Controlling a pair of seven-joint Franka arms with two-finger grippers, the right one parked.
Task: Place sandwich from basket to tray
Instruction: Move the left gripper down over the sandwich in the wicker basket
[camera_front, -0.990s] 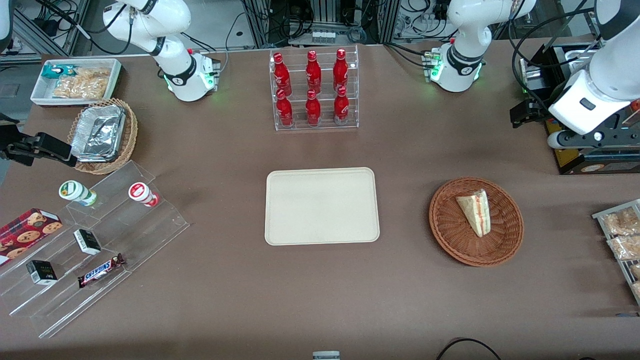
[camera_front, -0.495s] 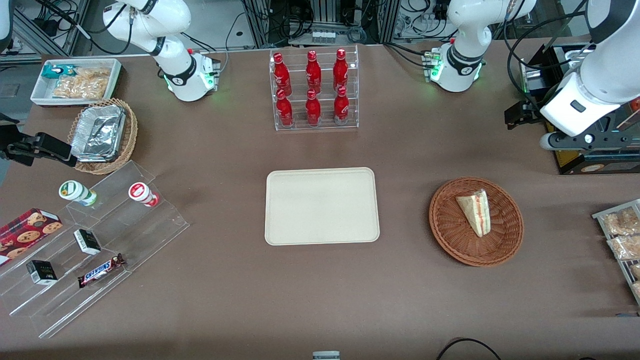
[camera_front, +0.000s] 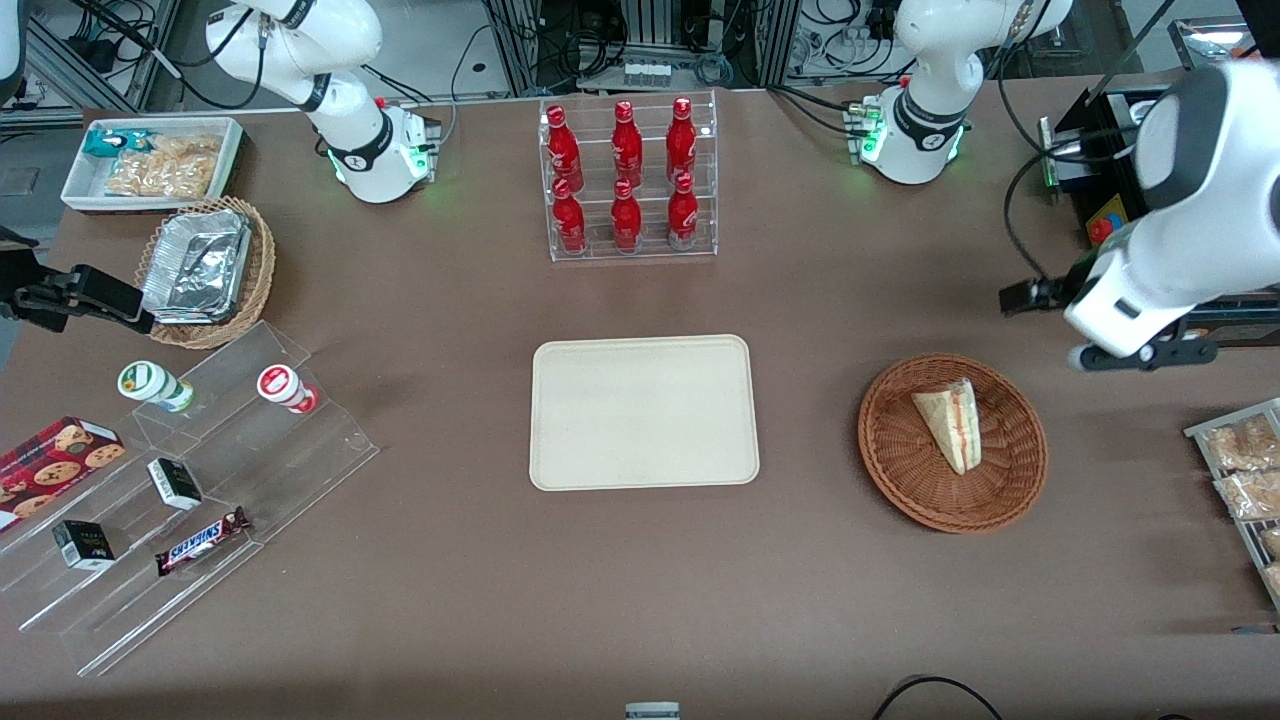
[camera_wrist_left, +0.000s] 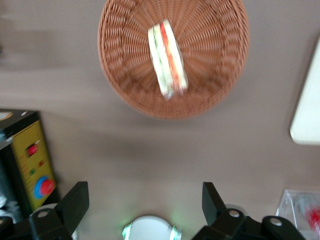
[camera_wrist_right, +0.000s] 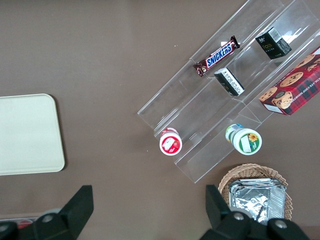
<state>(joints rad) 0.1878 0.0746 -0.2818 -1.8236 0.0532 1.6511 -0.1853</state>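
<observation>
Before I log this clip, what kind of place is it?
Likely a lab mock-up of a snack shop: an acrylic rack of red bottles, stepped snack shelves, cabling at the table's edge. The tool hangs open near the basket.

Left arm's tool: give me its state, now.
Tool: open, holding nothing, up over the table, farther from the front camera than the basket; the sandwich lies in the basket.

Front camera looks down over the whole worktop; left wrist camera looks straight down on the basket, both sharing it.
</observation>
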